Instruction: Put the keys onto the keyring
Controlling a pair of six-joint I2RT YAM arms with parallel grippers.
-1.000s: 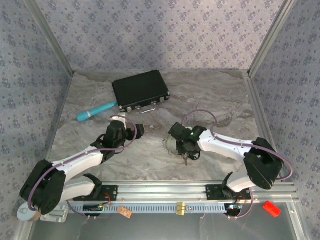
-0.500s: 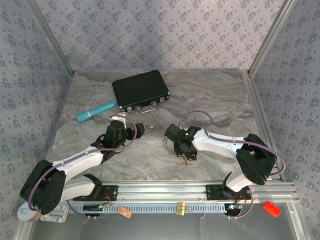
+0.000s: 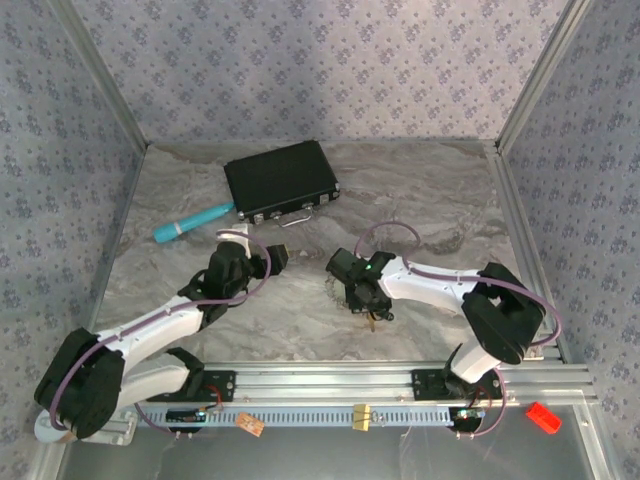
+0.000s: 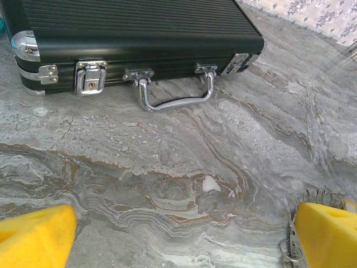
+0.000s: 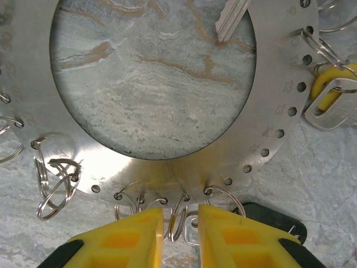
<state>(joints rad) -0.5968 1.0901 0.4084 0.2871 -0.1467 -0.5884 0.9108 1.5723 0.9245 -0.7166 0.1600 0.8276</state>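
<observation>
The right arm (image 3: 440,285) is plainly the nearer one: the keyring (image 5: 167,162) lies flat on the tabletop (image 5: 150,84) straight ahead of its jaws, its near rim at the fingertips (image 5: 134,229). Those jaws stand nearly together with a small split ring (image 5: 177,220) in the slit; whether they pinch it I cannot tell. A key blade (image 5: 230,21) slants across the hole's far side, and a yellow-headed key (image 5: 326,84) lies ahead to the right. The left arm (image 3: 160,320) has its jaws wide apart, holding nothing.
</observation>
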